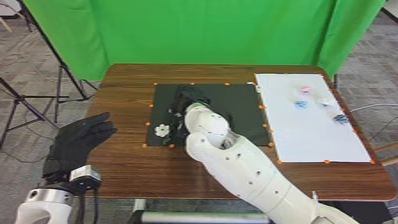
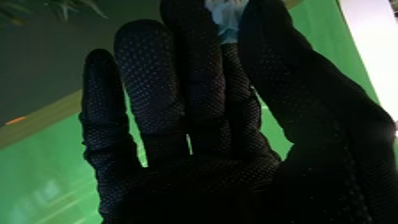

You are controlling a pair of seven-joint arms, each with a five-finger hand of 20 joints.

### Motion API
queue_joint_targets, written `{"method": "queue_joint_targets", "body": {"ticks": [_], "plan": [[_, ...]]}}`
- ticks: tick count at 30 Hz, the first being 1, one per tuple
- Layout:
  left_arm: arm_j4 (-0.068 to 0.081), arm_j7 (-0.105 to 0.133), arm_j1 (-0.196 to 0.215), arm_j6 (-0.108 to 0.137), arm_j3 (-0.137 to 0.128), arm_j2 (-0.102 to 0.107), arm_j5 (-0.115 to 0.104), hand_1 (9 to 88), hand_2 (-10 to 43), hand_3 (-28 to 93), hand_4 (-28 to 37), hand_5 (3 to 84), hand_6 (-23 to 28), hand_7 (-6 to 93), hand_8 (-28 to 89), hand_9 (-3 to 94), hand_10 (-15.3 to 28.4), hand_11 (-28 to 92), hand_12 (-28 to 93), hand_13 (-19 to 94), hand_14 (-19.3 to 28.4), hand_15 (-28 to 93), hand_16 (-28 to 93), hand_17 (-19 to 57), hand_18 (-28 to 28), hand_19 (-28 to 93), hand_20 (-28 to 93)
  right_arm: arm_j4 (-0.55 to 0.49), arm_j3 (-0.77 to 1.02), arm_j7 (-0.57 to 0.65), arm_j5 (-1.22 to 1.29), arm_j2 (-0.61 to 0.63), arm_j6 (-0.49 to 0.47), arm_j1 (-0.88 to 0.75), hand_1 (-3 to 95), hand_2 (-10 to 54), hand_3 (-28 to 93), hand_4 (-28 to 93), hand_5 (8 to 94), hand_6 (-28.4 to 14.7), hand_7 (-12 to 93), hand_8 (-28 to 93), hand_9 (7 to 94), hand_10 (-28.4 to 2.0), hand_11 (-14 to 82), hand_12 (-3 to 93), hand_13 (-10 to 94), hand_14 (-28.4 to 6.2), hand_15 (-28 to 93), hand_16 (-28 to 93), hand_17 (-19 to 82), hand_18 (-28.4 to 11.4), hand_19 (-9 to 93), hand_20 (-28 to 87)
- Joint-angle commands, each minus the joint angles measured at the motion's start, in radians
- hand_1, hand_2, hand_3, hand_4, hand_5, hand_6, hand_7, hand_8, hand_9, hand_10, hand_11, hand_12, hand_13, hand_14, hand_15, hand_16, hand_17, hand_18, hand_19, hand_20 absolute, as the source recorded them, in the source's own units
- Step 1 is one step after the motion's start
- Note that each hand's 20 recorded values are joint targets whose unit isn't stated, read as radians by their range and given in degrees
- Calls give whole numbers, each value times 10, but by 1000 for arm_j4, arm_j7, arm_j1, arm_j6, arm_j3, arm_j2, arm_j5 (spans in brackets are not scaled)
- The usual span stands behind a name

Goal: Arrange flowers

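1. Right hand [image 1: 192, 94]: above the left half of the black mat [image 1: 238, 117], toward the mat's far edge. Arm comes in over the desk's [image 1: 124, 172] near edge.
2. Right fingers [image 2: 147, 75]: long and nearly straight, with a pale blue flower [image 2: 229, 20] pinched between thumb and fingers near the tips. Flower partly hidden by the glove; full shape can't be told.
3. Left hand [image 1: 78, 142]: at the desk's left edge, nearer the near-left corner. Fingers relaxed and extended, nothing gripped.
4. White flower [image 1: 162, 130]: on the mat, near its near-left corner, just beside the black glove.
5. White sheet [image 1: 315, 142]: right part of the desk, running along the right edge. Flowers lie on its far half.
6. Pink flower [image 1: 306, 89]: nearest the sheet's far edge of those.
7. Light blue flower [image 1: 301, 104]: nearer the near edge than the pink one, well in from the sheet's right edge.
8. Dark blue flower [image 1: 340, 118]: near the sheet's right edge, closer to the near edge than the other two.
9. Thin green leaves [image 2: 67, 6]: close to the right fingers in the wrist view.
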Motion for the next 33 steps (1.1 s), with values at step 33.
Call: {"method": "queue_joint_targets", "body": {"ticks": [33], "plan": [[-29, 71, 132, 68, -24, 41, -50, 285, 78, 797, -158, 510, 162, 151, -93, 427, 238, 411, 84, 311, 284, 649, -155, -99, 218, 611, 111, -131, -69, -54, 139, 35, 34, 75, 338, -95, 771, -283, 627, -40, 258, -152, 673, -137, 420, 191, 586, -117, 700, 206, 173, -222, 785, 178]]}}
